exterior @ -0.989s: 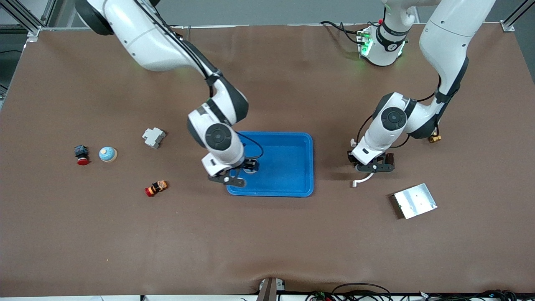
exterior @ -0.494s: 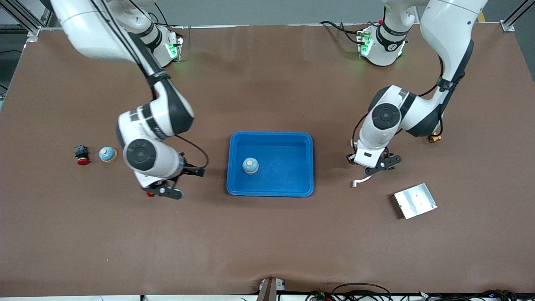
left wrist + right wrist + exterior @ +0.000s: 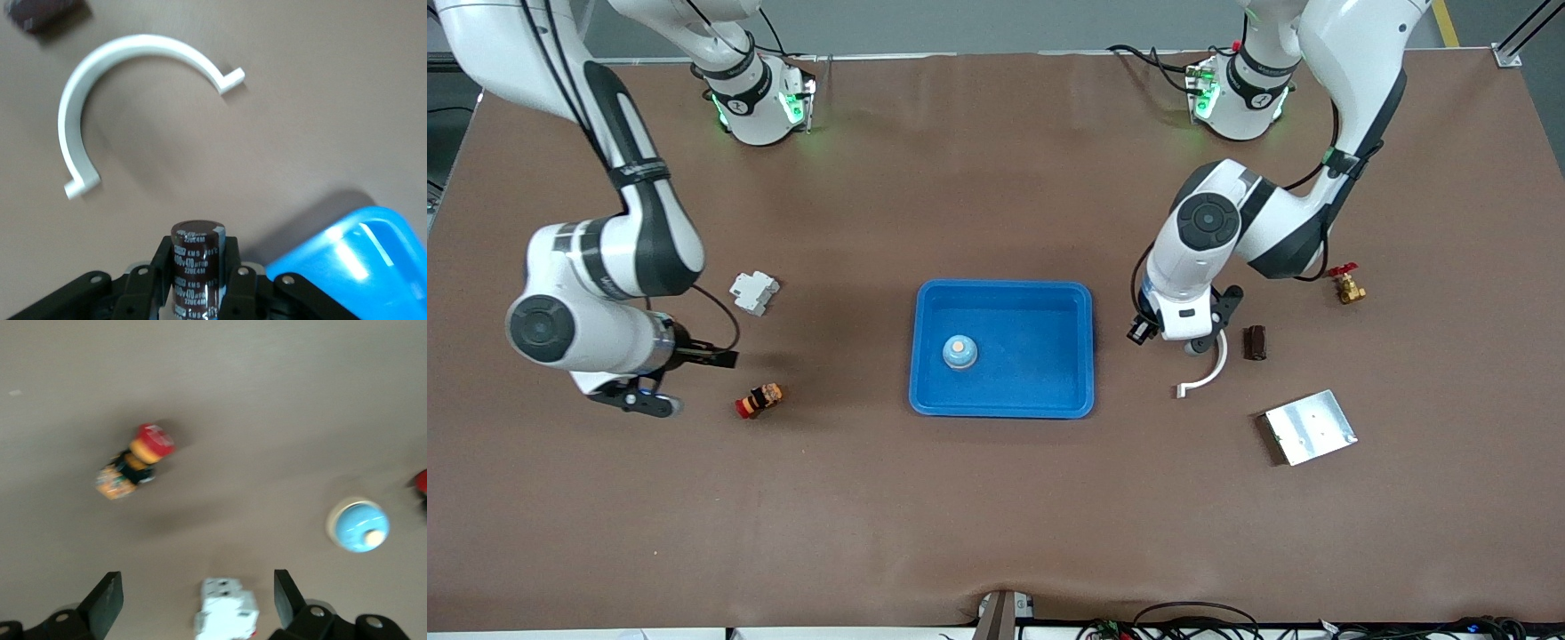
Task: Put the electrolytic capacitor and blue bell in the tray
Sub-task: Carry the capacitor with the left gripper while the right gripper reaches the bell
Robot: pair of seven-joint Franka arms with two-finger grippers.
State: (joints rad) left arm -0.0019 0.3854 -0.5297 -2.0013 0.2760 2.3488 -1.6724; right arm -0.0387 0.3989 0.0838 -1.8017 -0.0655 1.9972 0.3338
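The blue tray lies mid-table with one blue bell standing in it. A corner of the tray also shows in the left wrist view. My left gripper hangs over the table beside the tray's end toward the left arm. In its wrist view the left gripper is shut on a dark brown electrolytic capacitor, held upright. My right gripper is open over the right arm's end of the table. Its wrist view shows the right gripper empty, above another blue bell.
A white curved strip, a dark brown part, a brass valve and a silver plate lie toward the left arm's end. A white breaker and a red-capped button lie between the right gripper and the tray.
The right arm left a blue bell in the tray and swung toward its own end of the table. The left gripper rose and shifted slightly toward the tray.
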